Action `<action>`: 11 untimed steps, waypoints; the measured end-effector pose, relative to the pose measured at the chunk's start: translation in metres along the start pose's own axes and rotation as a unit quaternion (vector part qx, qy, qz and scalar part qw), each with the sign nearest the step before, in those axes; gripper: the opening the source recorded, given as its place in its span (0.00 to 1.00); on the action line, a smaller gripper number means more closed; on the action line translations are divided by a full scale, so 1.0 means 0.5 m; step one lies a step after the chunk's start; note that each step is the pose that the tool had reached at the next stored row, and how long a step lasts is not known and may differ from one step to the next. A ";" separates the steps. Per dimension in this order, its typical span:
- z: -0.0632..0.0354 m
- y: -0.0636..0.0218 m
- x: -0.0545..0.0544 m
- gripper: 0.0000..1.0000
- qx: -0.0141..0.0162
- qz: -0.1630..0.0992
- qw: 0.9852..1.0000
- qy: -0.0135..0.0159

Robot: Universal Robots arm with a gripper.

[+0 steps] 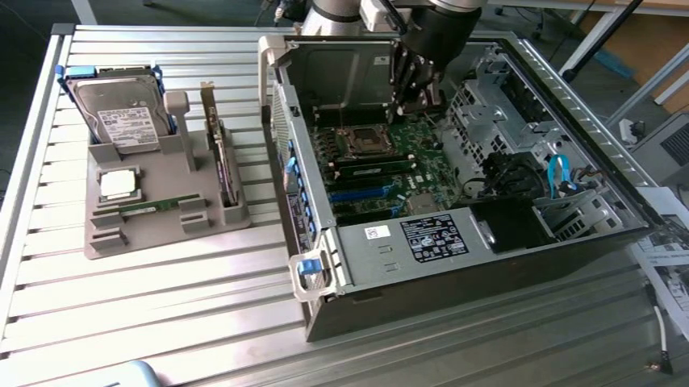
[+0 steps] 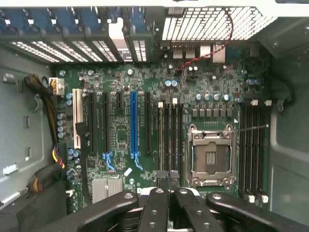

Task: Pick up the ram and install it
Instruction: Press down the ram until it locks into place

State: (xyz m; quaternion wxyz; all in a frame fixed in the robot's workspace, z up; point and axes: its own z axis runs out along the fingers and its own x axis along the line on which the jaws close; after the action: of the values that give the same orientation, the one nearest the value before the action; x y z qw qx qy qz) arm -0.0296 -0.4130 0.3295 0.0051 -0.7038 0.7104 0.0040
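Note:
One ram (image 1: 145,207), a slim green stick, lies flat in the grey holder tray (image 1: 161,234) at the exterior view's left. Another green stick (image 1: 372,168) sits along the memory slots inside the open computer case (image 1: 453,250), just below the processor socket (image 1: 361,139). My gripper (image 1: 418,101) hangs over the motherboard, above and to the right of that socket. In the wrist view my gripper (image 2: 169,186) is shut, its dark fingertips (image 2: 163,182) pressed together over the memory slots (image 2: 170,135) beside the socket (image 2: 211,154). I see nothing between them.
The tray also holds a hard drive (image 1: 124,113), a square silver processor (image 1: 119,183) and an upright dark expansion card (image 1: 221,153). Case walls, a drive cage (image 1: 490,105) and cables (image 1: 560,173) crowd the board. The slatted metal table (image 1: 161,322) extends in front.

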 end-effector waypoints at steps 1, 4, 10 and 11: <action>0.000 -0.004 0.000 0.11 0.000 0.000 1.000 0.000; 0.000 -0.016 0.000 0.11 0.000 0.000 1.000 0.000; 0.000 -0.021 0.000 0.11 0.000 0.000 1.000 0.000; -0.001 -0.021 0.000 0.11 0.000 0.000 1.000 0.000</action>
State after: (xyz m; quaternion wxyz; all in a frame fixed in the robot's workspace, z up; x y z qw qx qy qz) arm -0.0191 -0.4130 0.3298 0.0051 -0.7037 0.7104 0.0039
